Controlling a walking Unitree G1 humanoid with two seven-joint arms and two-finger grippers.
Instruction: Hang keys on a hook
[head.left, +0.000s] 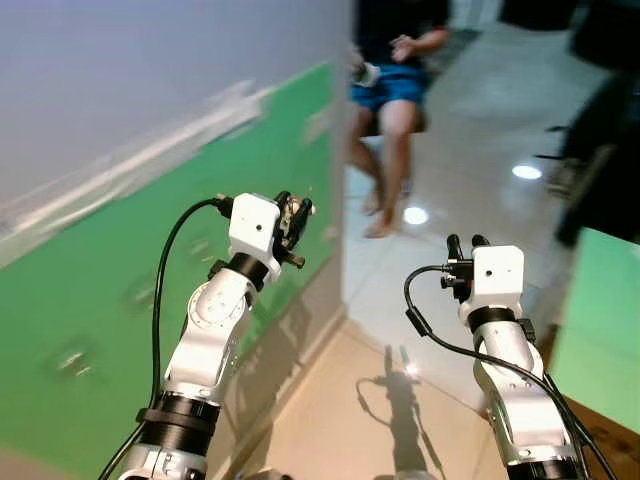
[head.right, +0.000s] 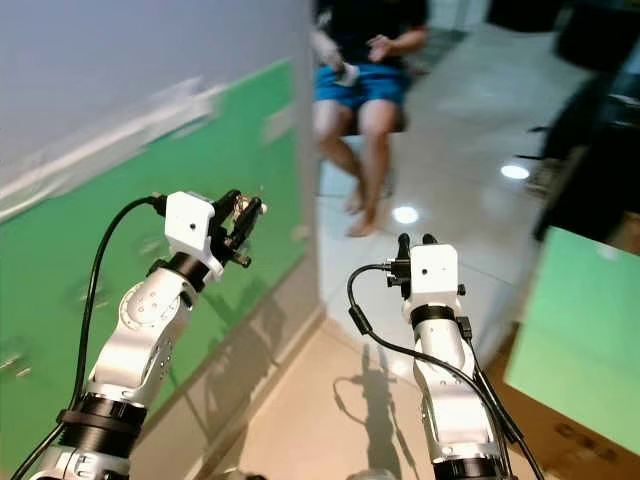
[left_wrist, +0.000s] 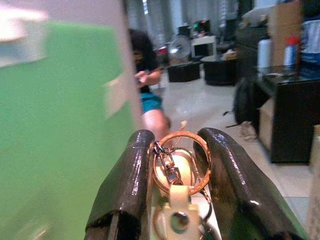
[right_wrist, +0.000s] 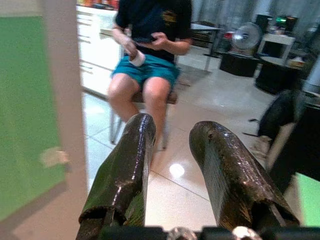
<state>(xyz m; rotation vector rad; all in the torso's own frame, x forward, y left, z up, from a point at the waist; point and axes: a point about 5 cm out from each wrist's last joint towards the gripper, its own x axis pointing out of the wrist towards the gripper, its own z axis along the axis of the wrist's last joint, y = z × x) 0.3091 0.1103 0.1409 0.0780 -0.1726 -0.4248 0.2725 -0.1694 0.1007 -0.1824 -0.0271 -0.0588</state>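
Keyring (left_wrist: 180, 162) in left hand (left_wrist: 175, 165)

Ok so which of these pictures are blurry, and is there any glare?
Both eye views: the green wall is smeared; ceiling lights glare off the floor. Left wrist view: the key ring between the left gripper fingers is sharp, the room soft. Right wrist view: mild blur.

Head stereo downward; wrist cameras forward.
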